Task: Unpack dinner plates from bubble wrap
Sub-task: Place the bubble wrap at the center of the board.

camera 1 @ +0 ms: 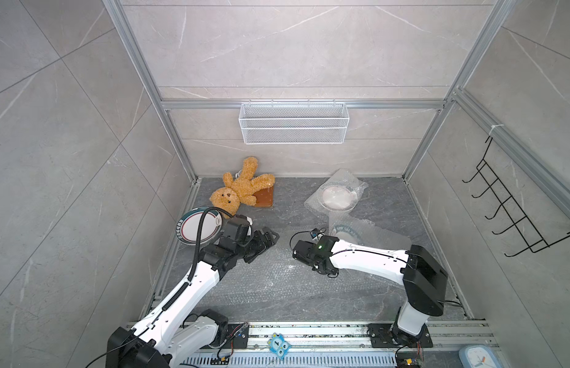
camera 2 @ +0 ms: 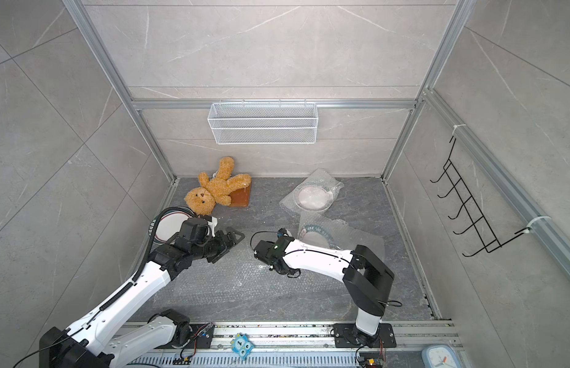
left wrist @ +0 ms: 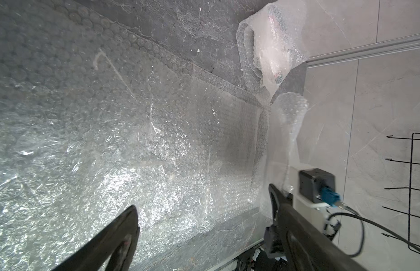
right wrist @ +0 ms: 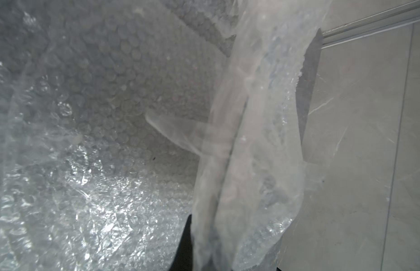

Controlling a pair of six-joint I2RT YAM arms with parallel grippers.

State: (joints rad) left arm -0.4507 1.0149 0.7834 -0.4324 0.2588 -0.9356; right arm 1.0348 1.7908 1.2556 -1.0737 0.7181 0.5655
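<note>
My right end effector, mid-frame in both top views, is pinched shut on bubble wrap. I judge I hold it up so a plate can slide free. The wrap drapes across my right wrist view and hides my fingertips. My left end effector gapes wide and empty just left of it, ready to help. A bare dinner plate lies at the left, half under my cable. A wrapped plate sits upper right on the bench, and a second wrapped plate is partly beneath my right arm. A fourth I cannot make out
</note>
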